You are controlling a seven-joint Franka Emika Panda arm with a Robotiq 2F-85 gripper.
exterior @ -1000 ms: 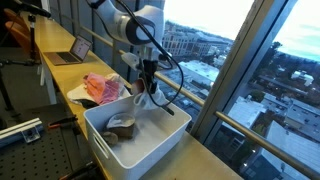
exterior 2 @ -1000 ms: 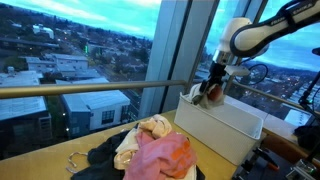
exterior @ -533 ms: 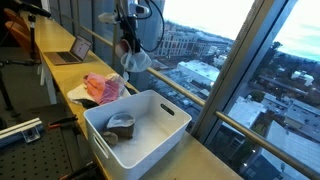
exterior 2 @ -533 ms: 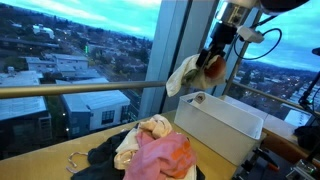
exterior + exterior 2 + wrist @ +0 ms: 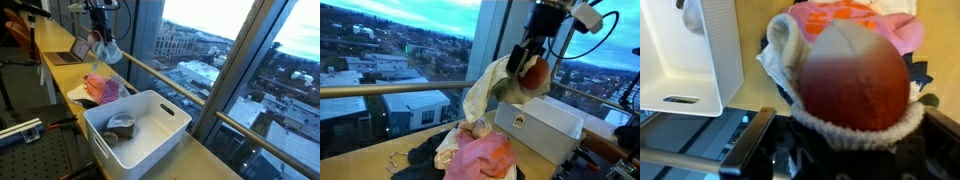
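Counter [image 5: 205, 160] of light wood runs along tall windows [image 5: 400, 45], with city and dusk sky outside. White bin [image 5: 150, 145] sits on the counter with one crumpled item inside. Clothes pile [image 5: 475, 150] lies just beside the bin, pink on top. Laptop [image 5: 72, 52] sits further down the counter. Gripper [image 5: 526, 60] is up in the air over the pile, jaws pinching a cream-and-rust garment [image 5: 498, 88] that hangs down above the pile. In the wrist view the garment covers the middle of the frame, bin corner at the side.
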